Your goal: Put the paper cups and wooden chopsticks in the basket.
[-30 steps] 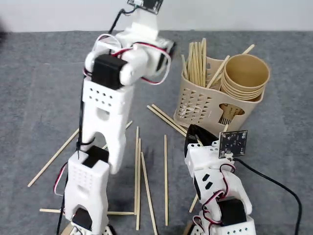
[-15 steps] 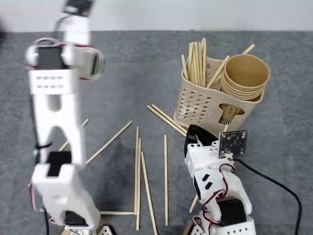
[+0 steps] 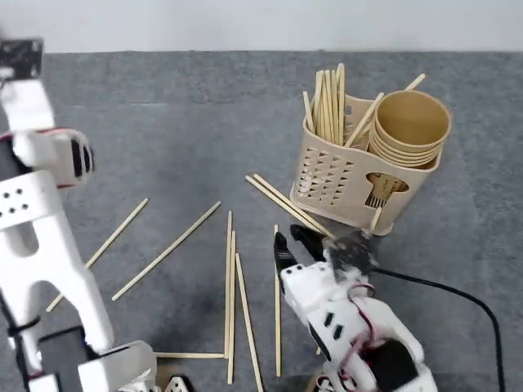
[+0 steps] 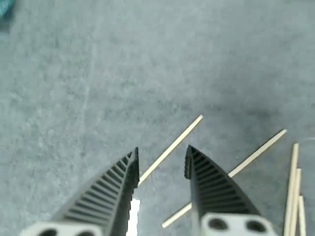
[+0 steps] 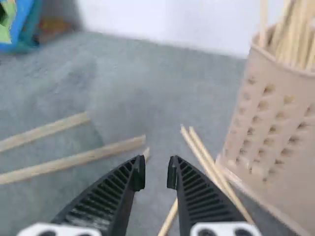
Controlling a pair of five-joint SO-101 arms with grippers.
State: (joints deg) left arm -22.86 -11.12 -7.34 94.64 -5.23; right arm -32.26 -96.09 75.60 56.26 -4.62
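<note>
The beige basket (image 3: 343, 175) stands at the back right with a stack of paper cups (image 3: 410, 124) and a bundle of chopsticks (image 3: 328, 98) in it. Several loose wooden chopsticks (image 3: 230, 286) lie on the grey mat in front of it. My left arm (image 3: 33, 212) stands at the far left. Its gripper (image 4: 161, 151) is open and empty above a slanted chopstick (image 4: 173, 146). My right gripper (image 3: 288, 239) hovers low beside the pair of chopsticks (image 3: 282, 200) at the basket's foot. In its wrist view it (image 5: 156, 166) is narrowly open and empty, close to the basket (image 5: 275, 118).
More chopsticks lie to the left (image 3: 117, 231) (image 3: 167, 251) and at the front (image 3: 188, 355). A black cable (image 3: 458, 294) trails from the right arm. The far side of the mat (image 3: 204, 106) is bare.
The left arm has swung from beside the basket over to the far left edge. The right arm has turned left and leaned forward, bringing its gripper over the loose chopsticks.
</note>
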